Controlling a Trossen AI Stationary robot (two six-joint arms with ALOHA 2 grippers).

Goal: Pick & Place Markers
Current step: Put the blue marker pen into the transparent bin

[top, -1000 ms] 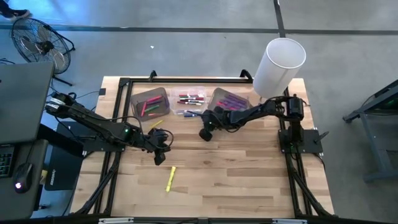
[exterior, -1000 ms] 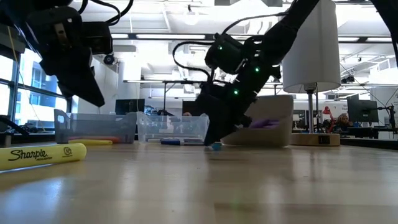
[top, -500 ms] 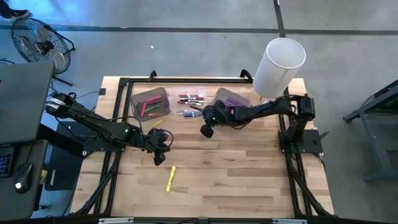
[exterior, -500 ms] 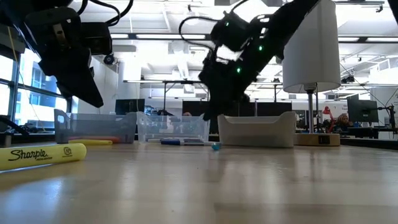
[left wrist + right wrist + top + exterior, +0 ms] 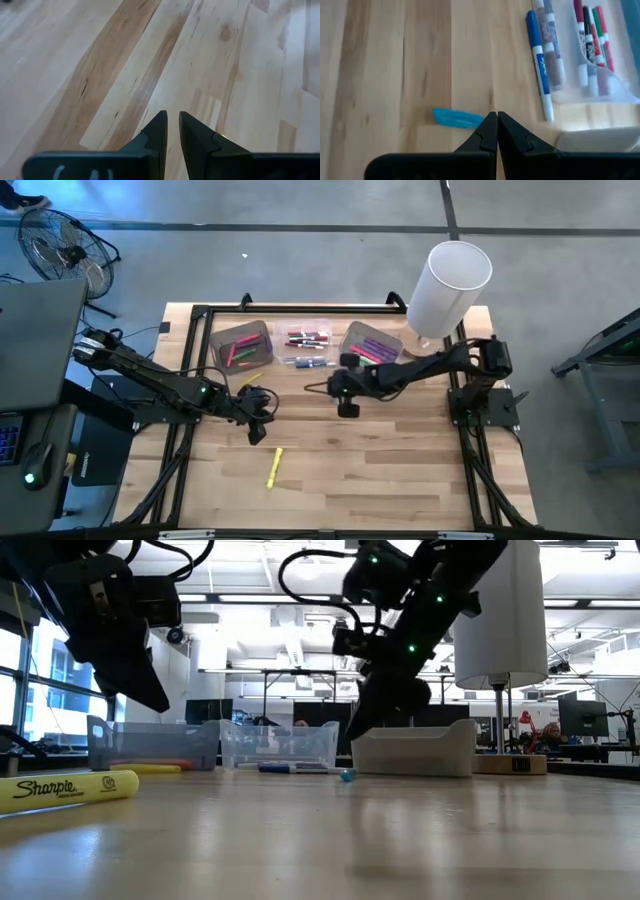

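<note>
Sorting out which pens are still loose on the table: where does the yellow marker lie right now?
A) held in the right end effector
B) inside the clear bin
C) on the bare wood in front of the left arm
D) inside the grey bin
C: the yellow marker lies alone on the wooden table, nearer the front edge than the left end effector and outside every bin.

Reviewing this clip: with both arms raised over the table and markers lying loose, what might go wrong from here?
1. The right tool is shut and empty above a small blue cap; coming down shut would likely nudge it away.
2. The blue marker lies against the clear bin; a grasp there may hit the bin wall.
3. The yellow marker lies apart, nearest the left tool, whose narrow gap may push rather than straddle it.
</note>
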